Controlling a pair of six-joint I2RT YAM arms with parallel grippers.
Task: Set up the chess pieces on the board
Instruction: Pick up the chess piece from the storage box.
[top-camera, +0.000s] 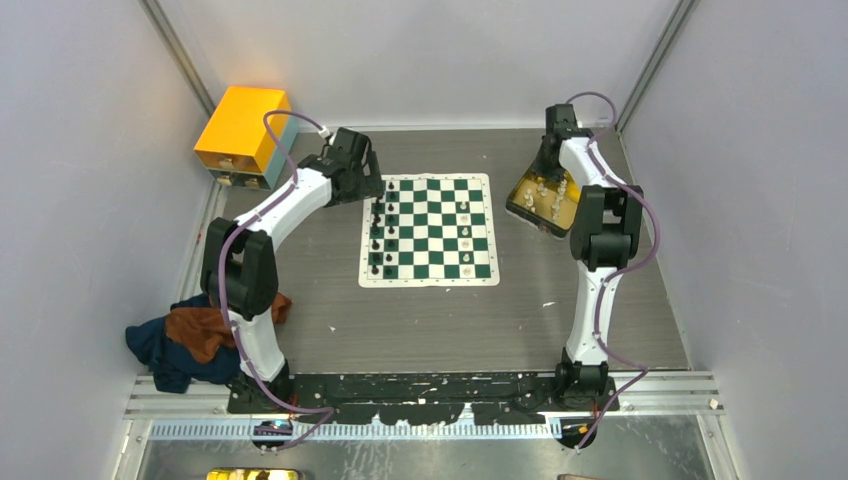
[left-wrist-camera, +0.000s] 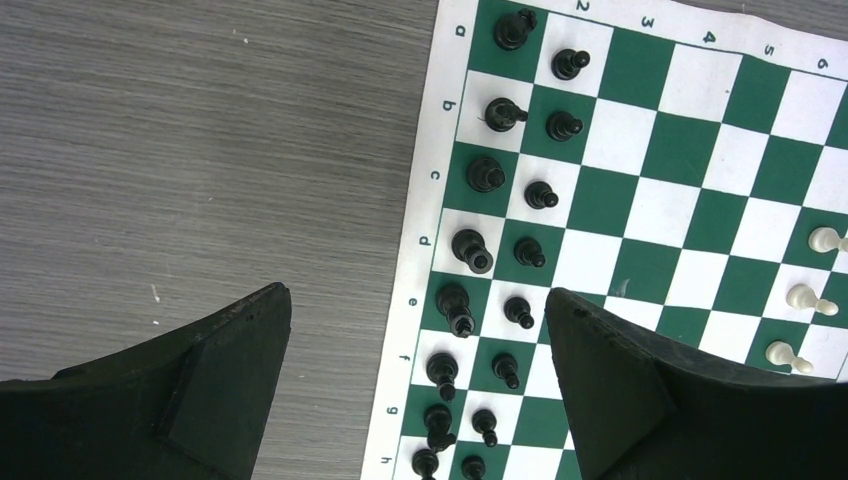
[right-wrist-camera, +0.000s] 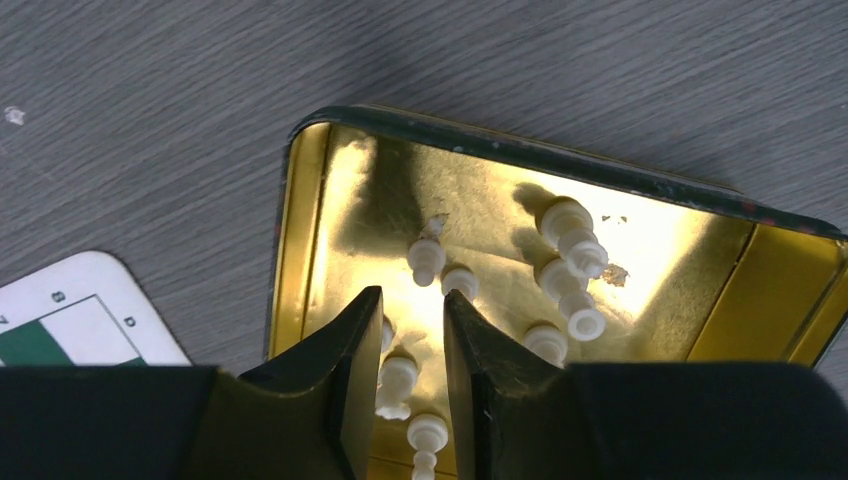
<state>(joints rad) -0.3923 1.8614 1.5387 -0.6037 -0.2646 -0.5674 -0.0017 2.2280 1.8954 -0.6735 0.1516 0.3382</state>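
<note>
Seen from above, the left arm's wrist covers the far left corner of the board (top-camera: 428, 230). The right arm hides part of the gold tray (right-wrist-camera: 305, 220), which lies on the table (top-camera: 400, 320) just off the board's right edge. The right wrist view cuts off the tray's near end and shows only one corner of the board.

The left fingers (left-wrist-camera: 230, 370) are spread wide above the board's left border, with nothing between them and touching nothing. The black chessmen (left-wrist-camera: 475, 245) stand in two files along that left edge. A few white chessmen (top-camera: 466, 235) stand near the board's right edge, and more lie in the tray.

The right fingers (right-wrist-camera: 335, 390) hang low in the tray with only a narrow gap between them. A white piece (right-wrist-camera: 398, 378) shows in that gap, but I cannot tell whether they grip it.
</note>
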